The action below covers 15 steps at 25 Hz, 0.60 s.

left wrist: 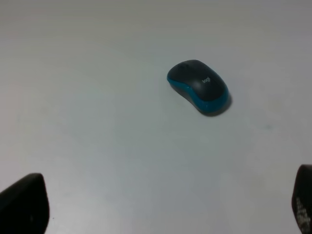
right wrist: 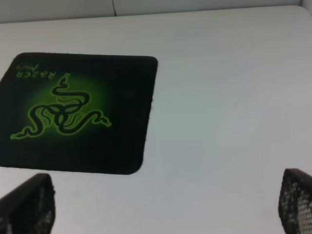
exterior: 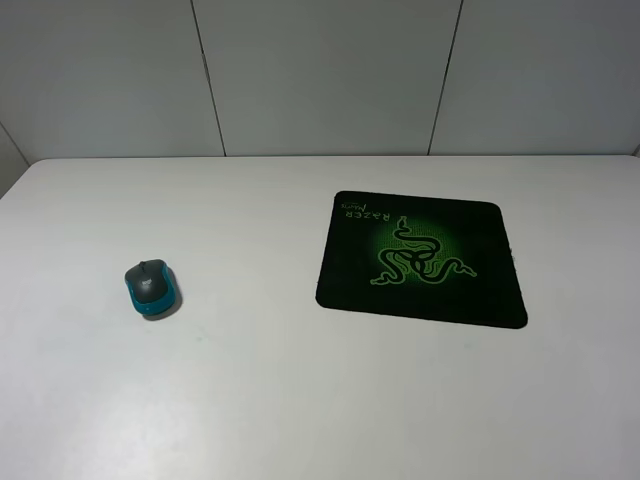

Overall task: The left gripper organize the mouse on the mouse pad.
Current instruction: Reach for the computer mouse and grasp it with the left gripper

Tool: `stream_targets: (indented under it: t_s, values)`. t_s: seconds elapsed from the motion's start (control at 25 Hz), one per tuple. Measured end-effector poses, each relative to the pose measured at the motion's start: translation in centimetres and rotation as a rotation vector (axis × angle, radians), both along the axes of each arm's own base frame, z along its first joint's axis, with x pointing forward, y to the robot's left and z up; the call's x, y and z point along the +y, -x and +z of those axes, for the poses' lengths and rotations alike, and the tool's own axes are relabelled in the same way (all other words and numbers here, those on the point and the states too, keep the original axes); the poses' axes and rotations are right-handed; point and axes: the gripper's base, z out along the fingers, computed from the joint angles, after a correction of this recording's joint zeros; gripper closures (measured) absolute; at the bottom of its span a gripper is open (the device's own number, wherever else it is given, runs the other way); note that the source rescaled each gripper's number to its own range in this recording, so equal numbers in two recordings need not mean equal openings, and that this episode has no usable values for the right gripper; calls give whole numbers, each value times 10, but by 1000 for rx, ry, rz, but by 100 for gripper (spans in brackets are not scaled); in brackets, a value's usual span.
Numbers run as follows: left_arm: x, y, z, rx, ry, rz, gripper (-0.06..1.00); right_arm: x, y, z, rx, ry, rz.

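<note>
The mouse (exterior: 152, 288), dark grey on top with teal-blue sides, lies on the white table (exterior: 300, 400) at the left, well away from the pad. The left wrist view shows the mouse (left wrist: 199, 86) some way ahead of my left gripper (left wrist: 161, 207), whose black fingertips (left wrist: 24, 204) stand wide apart: open and empty. The black mouse pad (exterior: 420, 258) with its green snake emblem lies right of centre. In the right wrist view the mouse pad (right wrist: 78, 112) sits ahead of my open, empty right gripper (right wrist: 165, 204). Neither arm shows in the high view.
A grey panelled wall (exterior: 320, 75) stands behind the table's far edge. Nothing else lies on the tabletop between mouse and pad.
</note>
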Motion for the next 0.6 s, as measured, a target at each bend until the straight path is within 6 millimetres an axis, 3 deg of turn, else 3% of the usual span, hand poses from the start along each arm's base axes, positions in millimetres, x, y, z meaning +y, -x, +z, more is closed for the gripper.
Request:
stream_targets:
  t_s: [0.4,0.6]
  values:
    - [0,0,0,-1,7,4,-6,0,0,0,0,0,0]
    - [0,1,11,61,41,30,-6,0,0,0,0,0,0]
